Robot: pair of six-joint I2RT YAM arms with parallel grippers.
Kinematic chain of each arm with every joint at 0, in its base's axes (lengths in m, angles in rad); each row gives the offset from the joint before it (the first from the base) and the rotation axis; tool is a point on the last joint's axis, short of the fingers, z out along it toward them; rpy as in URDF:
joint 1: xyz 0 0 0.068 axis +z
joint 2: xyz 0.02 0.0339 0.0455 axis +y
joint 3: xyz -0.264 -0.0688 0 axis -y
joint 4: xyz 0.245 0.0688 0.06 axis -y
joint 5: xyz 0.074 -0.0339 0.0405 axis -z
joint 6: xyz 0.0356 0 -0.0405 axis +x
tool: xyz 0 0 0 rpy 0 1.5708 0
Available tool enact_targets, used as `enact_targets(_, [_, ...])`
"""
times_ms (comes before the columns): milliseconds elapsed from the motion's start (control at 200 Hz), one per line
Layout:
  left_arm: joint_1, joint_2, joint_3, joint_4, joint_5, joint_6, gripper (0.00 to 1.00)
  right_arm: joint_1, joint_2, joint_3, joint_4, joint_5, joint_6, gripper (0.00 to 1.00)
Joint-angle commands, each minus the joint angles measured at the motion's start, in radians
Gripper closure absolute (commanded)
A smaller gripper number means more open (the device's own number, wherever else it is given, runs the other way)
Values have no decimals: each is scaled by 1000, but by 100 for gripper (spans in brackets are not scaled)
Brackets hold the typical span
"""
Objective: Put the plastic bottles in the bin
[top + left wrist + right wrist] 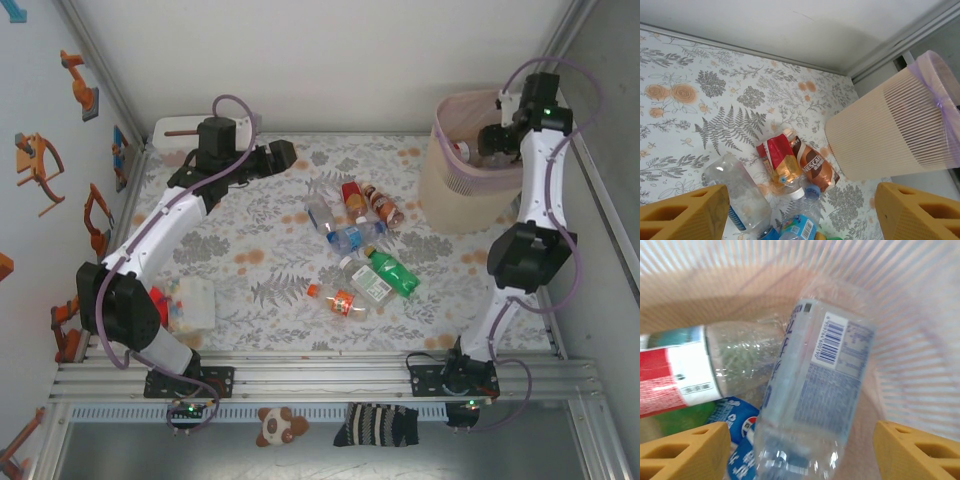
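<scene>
- The table (250, 250) fills the top view under its fern-and-flower cloth.
- The bin (450, 195) stands upright at the far right corner, with a pink liner folded over its rim. The left wrist camera catches its ribbed wall (890, 130) just past the nearest bottles.
- The right arm arches up and over, and the right gripper (492, 140) sits down in the bin's mouth.
- From its own camera, the right gripper (802, 455) is spread wide, fingers (690, 450) far apart, with nothing in its grasp.
- The barcode bottle (825, 385) lies in the bin between and beyond those fingers. It looks free of both, though the picture is blurred.
- Beside it in the bin lies a red-and-white bottle (685, 375), and a blue label (737, 425) peeks out underneath.
- Over to the left gripper (280, 155): it hovers above the far middle of the table, just left of the pile.
- Its wrist view shows the left gripper (802, 215) wide open and empty, fingers (685, 215) framing the bottles below.
- The bottles (355, 250) on the table lie on their sides in a loose scatter mid-table, near the bin but outside it.
- At the far end, the red bottle (355, 198) and brown bottle (385, 205) lie side by side, touching, the brown one closer to the bin.
- The left wrist view shows the same pair, red bottle (780, 162) against brown bottle (815, 167).
- Nearer the arms lies the green bottle (392, 272).
- An orange-capped bottle (335, 298) sits at the scatter's near edge.
</scene>
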Motion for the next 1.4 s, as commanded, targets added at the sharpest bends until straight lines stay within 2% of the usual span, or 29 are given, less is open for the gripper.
enact_targets(0, [4, -32, -12, -5, 7, -15, 24, -6, -104, -28, 45, -28, 49, 26])
enact_targets(185, [2, -32, -13, -40, 15, -1, 25, -6, -190, -77, 90, -90, 104, 27])
enact_targets(396, [0, -43, -36, -107, 19, 20, 26, -3, -321, -208, 191, -235, 174, 28])
enact_targets(516, [-13, -59, -70, -170, -8, -33, 28, 4, -381, -285, 237, -270, 204, 29])
enact_targets(711, [-42, -94, -210, -205, -42, -279, 30, 34, -451, -372, 296, -282, 229, 30])
enact_targets(976, [-130, -99, -408, -169, -67, -622, 32, 57, -524, -460, 361, -307, 248, 31])
enact_targets(1392, [-275, -82, -554, -156, -103, -1021, 36, 60, -627, -617, 466, -361, 275, 31])
